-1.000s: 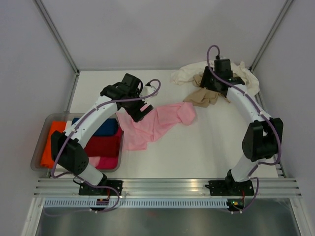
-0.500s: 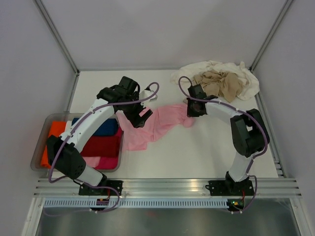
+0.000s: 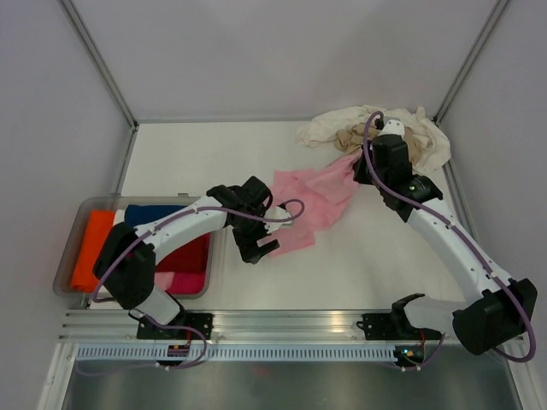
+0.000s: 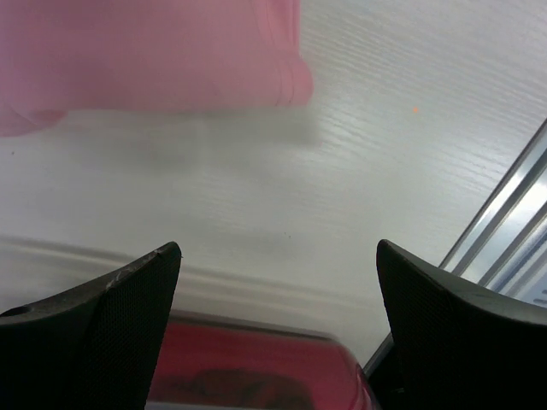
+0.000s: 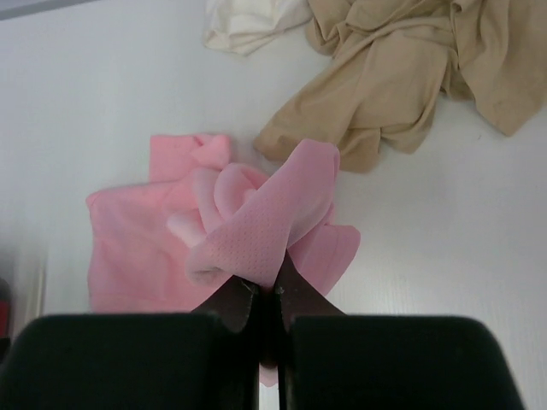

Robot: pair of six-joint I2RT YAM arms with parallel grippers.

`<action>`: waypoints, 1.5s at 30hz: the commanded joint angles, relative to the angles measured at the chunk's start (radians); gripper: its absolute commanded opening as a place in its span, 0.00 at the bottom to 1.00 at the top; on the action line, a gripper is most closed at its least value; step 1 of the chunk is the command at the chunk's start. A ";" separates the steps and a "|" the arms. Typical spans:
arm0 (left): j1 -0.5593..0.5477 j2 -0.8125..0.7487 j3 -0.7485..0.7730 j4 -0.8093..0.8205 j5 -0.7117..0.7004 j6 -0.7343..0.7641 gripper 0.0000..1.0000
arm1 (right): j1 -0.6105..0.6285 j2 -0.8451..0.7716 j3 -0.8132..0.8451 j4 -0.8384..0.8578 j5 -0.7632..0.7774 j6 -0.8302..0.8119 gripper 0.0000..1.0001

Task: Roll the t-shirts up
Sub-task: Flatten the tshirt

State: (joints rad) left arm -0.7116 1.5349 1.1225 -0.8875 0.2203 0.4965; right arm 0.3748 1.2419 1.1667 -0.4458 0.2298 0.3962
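Your right gripper (image 5: 267, 289) pinches the pink t-shirt (image 3: 309, 201); your left gripper (image 4: 278, 248) stands wide open.

The pink t-shirt lies crumpled on the table (image 3: 197, 154), right of centre, with one end drawn up toward the far right corner, where your right jaws are closed tight on a fold of it. Just beside that end, the tan-beige t-shirt (image 5: 393, 60) and the cream-white t-shirt (image 5: 252, 17) are heaped together in the corner. Your left jaws are spread with nothing between them, low over bare table at the pink shirt's near edge, its hem just ahead of the fingers (image 4: 102, 325). The tray (image 3: 64, 273) on the left holds rolled orange, blue, red and pink cloths.
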 commanded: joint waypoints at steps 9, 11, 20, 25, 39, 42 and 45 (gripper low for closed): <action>-0.081 0.162 0.065 0.266 -0.027 -0.036 1.00 | -0.010 -0.047 -0.081 -0.048 0.025 0.032 0.00; -0.081 0.180 0.075 0.277 0.019 -0.059 1.00 | -0.014 -0.053 -0.096 -0.051 0.025 0.030 0.00; -0.009 0.361 0.270 0.267 -0.107 -0.268 1.00 | -0.020 -0.081 -0.137 -0.064 0.042 0.030 0.00; 0.004 0.445 0.332 0.196 -0.177 -0.331 0.96 | -0.022 -0.085 -0.142 -0.067 0.049 0.024 0.00; 0.090 0.473 0.286 0.167 -0.165 -0.315 0.02 | -0.022 -0.084 -0.185 -0.044 0.043 0.033 0.00; 0.154 0.403 0.357 0.163 -0.183 -0.325 0.02 | -0.024 -0.062 -0.219 -0.008 -0.004 0.056 0.00; 0.227 0.315 0.510 0.163 -0.240 -0.329 0.02 | -0.022 -0.016 -0.283 0.124 -0.215 0.160 0.00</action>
State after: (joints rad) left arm -0.5591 1.9881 1.4651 -0.7322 0.0311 0.1978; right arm 0.3534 1.1843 0.9405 -0.4770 0.1871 0.4450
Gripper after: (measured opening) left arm 0.033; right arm 0.033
